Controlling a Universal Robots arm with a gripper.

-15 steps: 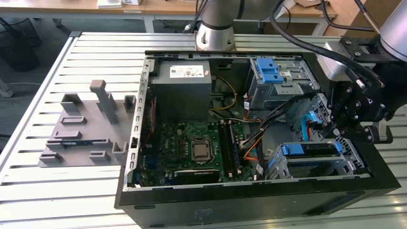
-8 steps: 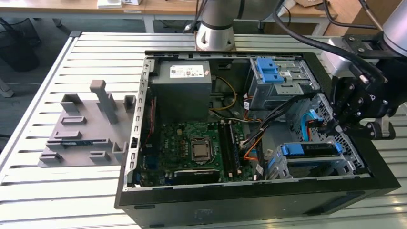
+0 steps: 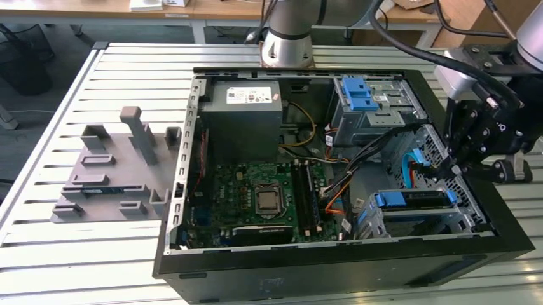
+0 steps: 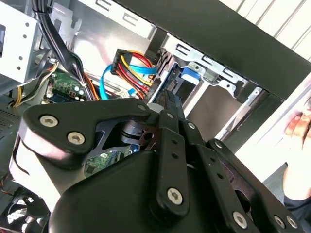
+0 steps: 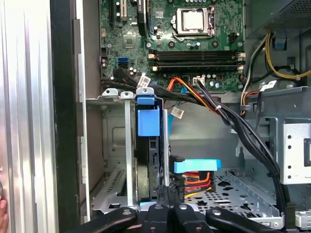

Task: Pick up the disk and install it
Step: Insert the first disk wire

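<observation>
Already the disk (image 5: 148, 160) stands on edge in its bay at the case's (image 3: 339, 267) near right corner — largely installed, I judge — with the gripper (image 5: 167, 194), fingers pinched together, just clear of its rear edge.

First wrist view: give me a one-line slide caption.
Gripper near the edge of the blue-bracketed disk, which stands on edge in its bay inside the open computer case, below the motherboard.

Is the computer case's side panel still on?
No. In the exterior view the case lies open, with the green motherboard and cables plainly exposed.
</observation>
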